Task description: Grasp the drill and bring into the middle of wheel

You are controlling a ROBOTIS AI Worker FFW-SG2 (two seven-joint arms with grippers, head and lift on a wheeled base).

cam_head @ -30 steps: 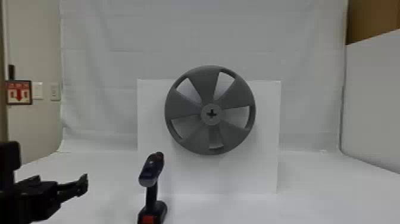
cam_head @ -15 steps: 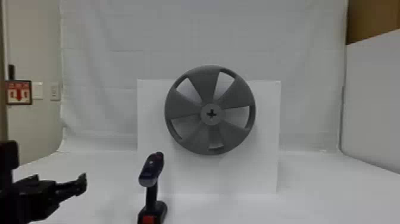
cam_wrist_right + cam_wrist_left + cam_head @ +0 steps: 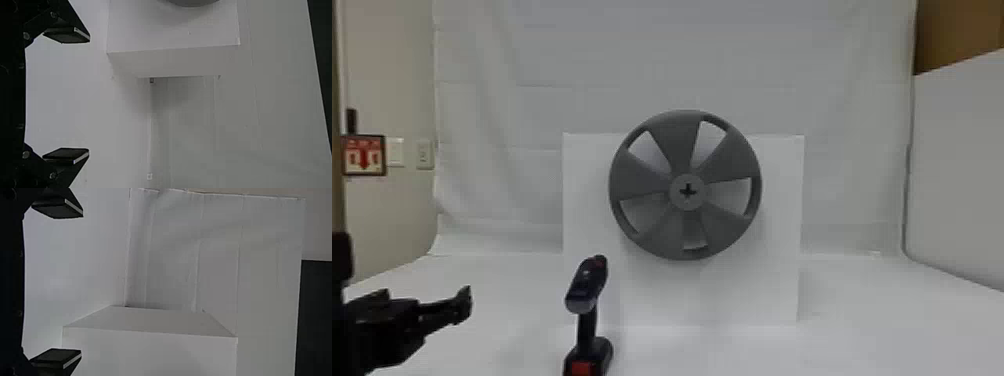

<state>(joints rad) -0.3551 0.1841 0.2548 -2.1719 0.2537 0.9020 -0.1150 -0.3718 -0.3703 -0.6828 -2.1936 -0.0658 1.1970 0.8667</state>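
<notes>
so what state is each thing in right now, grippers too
drill: upright on its base, not held
wheel: upright at the front of the white box, cross-shaped opening in its hub facing the robot, no drill at it
white box: standing behind the drill
left gripper: open, empty
right gripper: open, empty
white sheet: hanging, lightly creased

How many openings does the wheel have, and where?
5 openings in the wheel, as the head view shows it: upper left, upper right, right, bottom and lower left. Its whole face shows, so none is hidden.
</notes>
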